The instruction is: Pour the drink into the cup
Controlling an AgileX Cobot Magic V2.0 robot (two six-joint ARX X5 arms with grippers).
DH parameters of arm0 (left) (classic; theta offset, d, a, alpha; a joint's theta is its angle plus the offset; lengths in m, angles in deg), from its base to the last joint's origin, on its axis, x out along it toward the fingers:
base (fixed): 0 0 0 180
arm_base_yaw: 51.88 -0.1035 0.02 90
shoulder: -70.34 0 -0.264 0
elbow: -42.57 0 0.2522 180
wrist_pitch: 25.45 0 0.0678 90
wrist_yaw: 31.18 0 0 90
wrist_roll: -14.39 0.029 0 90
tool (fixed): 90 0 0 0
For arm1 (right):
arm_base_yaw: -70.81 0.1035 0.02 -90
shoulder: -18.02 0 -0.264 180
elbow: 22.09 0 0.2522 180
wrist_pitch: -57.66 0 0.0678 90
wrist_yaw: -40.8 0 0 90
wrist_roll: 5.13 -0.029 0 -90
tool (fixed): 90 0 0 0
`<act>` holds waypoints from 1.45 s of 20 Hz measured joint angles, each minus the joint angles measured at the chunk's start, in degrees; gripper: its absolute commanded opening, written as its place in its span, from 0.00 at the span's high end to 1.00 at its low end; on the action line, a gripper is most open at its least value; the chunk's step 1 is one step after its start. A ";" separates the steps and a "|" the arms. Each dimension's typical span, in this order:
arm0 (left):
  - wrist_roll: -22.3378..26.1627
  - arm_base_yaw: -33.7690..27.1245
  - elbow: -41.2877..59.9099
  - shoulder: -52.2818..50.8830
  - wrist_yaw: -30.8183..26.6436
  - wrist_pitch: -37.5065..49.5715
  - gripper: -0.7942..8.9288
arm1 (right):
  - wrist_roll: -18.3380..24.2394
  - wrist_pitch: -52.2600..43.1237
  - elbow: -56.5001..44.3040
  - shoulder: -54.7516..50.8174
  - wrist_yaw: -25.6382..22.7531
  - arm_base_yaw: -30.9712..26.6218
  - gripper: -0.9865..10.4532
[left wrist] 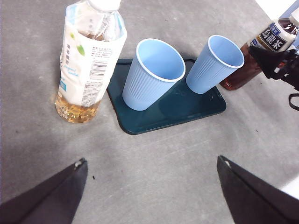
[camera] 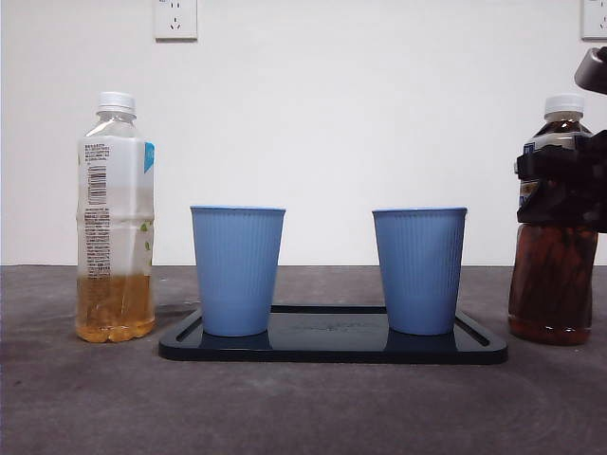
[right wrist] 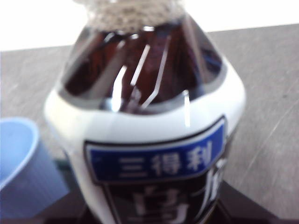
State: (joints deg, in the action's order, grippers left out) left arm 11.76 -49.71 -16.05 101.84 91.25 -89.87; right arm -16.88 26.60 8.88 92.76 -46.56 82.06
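Note:
A bottle of dark tea (camera: pixel 553 284) with a white cap stands on the table at the far right. My right gripper (camera: pixel 564 185) is shut around its labelled middle. In the right wrist view the dark tea bottle (right wrist: pixel 149 116) fills the picture. Two empty blue cups (camera: pixel 237 270) (camera: pixel 419 270) stand upright on a dark tray (camera: pixel 332 336), the right cup next to the held bottle. My left gripper (left wrist: pixel 152 161) hangs open above the bare table in front of the tray, holding nothing.
A capped bottle (camera: pixel 115 218) with a white label and a little pale amber tea stands left of the tray. A white wall with two sockets runs behind the grey table.

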 measured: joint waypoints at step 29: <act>0.07 3.80 0.00 0.00 -0.02 0.28 0.46 | 65.20 72.43 38.53 -5.20 -41.29 17.79 0.90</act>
State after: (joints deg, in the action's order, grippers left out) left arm 11.83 -45.90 -16.05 101.84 91.22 -89.58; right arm 48.32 99.03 47.42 87.56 -87.85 99.85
